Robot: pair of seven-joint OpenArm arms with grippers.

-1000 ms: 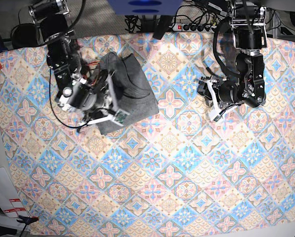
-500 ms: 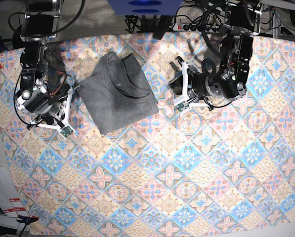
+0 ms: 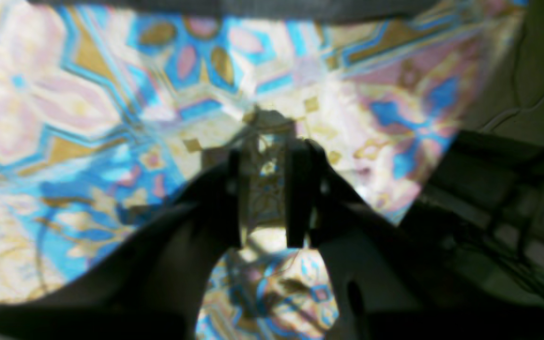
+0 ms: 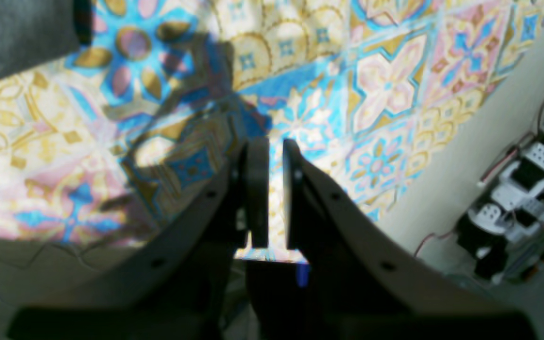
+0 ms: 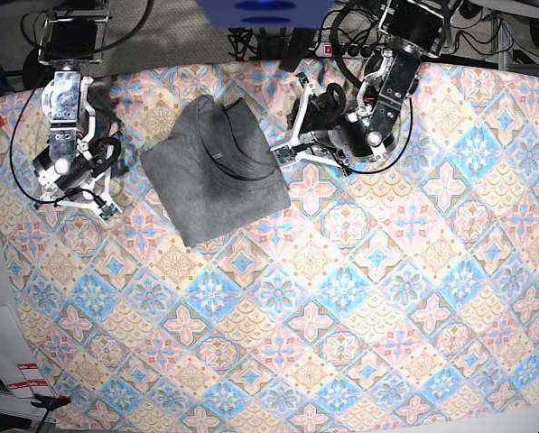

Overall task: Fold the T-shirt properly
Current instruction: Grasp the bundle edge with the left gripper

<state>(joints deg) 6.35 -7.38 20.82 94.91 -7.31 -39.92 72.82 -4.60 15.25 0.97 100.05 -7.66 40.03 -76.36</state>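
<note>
L pincer [image 3: 268,189] part-closed w/ a narrow gap, nothing gripped, just beside T-shirt [image 5: 213,170] edge. R pincer [image 4: 272,189] clenched, empty, near shirt's other side. Shirt lies folded on patterned cloth [image 5: 341,316] covering desk, between both.

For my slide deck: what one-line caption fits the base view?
Folded grey T-shirt lies on the patterned cloth, both arms' claws off it on either side.
</note>
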